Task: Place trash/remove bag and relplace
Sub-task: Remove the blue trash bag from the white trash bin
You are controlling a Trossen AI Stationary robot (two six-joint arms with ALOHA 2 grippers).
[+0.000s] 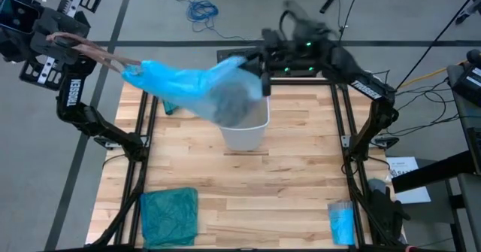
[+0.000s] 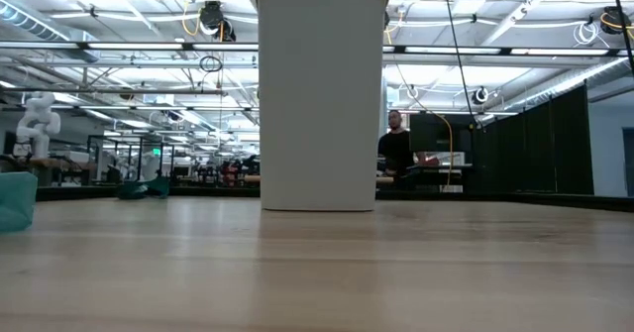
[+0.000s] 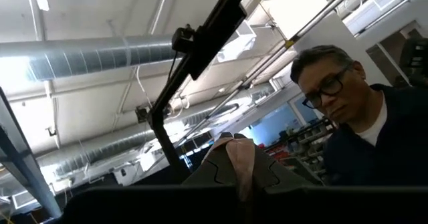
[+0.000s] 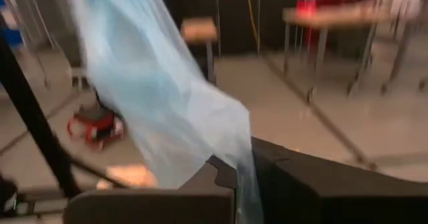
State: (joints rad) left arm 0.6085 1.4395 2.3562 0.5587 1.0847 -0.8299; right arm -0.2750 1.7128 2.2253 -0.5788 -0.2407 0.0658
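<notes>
The bag (image 1: 192,86) is held stretched in the air between the two hands, above the back of the bench (image 1: 248,192) and over the mouth of the white bin (image 1: 246,132). It looks lifted clear of the bin, or nearly so; a grey bulge sags at its lowest part, just over the bin's opening, presumably the trash inside, though its contents cannot be made out.

The left hand (image 1: 128,65) is raised high off the bench's far left corner. Its fingers are seen closed together on one end of the bag; in the left wrist view a pale fold is pinched between them, and a person is seen in the room beyond.

The right hand (image 1: 259,71) is set behind the bin at the back edge. In the right wrist view the blue film (image 4: 167,103) is clamped between the two dark fingers and hangs away from them.

The two-ended grip is judged to keep the liner spread and off the bin rim.

A folded teal-green bag (image 1: 169,216) lies at the front left of the bench, a small blue roll (image 1: 342,222) at the front right, both well apart from the hands.
</notes>
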